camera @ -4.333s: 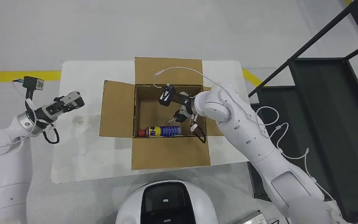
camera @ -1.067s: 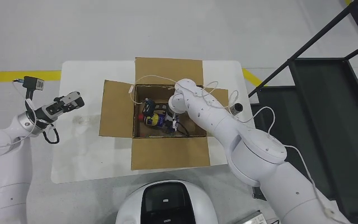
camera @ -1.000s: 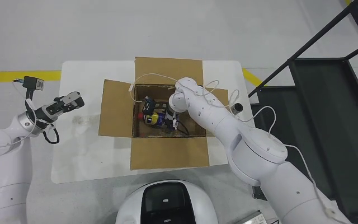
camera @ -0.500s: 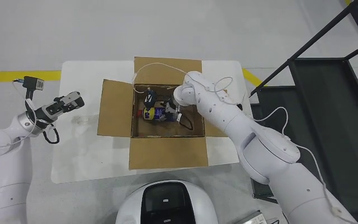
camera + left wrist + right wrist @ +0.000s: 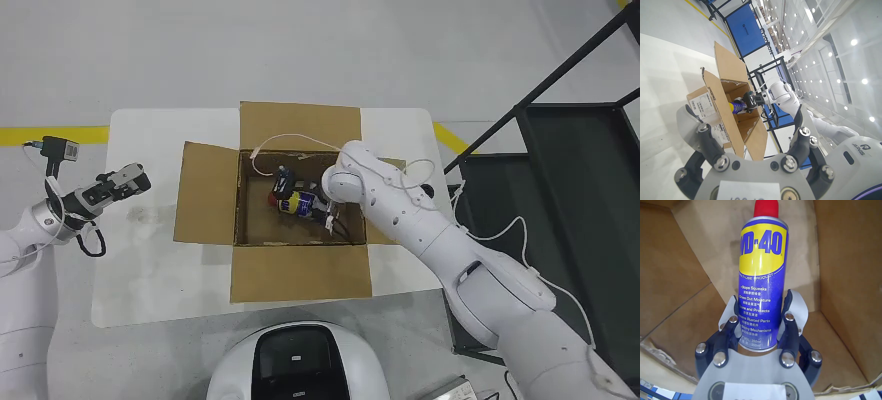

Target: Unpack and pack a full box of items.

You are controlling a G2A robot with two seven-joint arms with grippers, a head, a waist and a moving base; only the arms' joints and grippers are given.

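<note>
Taken up from where it lay on the box floor, the spray can is now clamped between the jaws of the right gripper, which are closed on its lower body, the red cap pointing away from them, within the walls of the cardboard box. The left gripper is held well apart from the box, its jaws spread wide with nothing between them.

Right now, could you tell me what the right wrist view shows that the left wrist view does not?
Right wrist: the red cap of the can and the bare floor of the box. Left wrist: the open left gripper, labels on the box's outside, the table. Both: the right gripper shut on the can inside the box.
</note>
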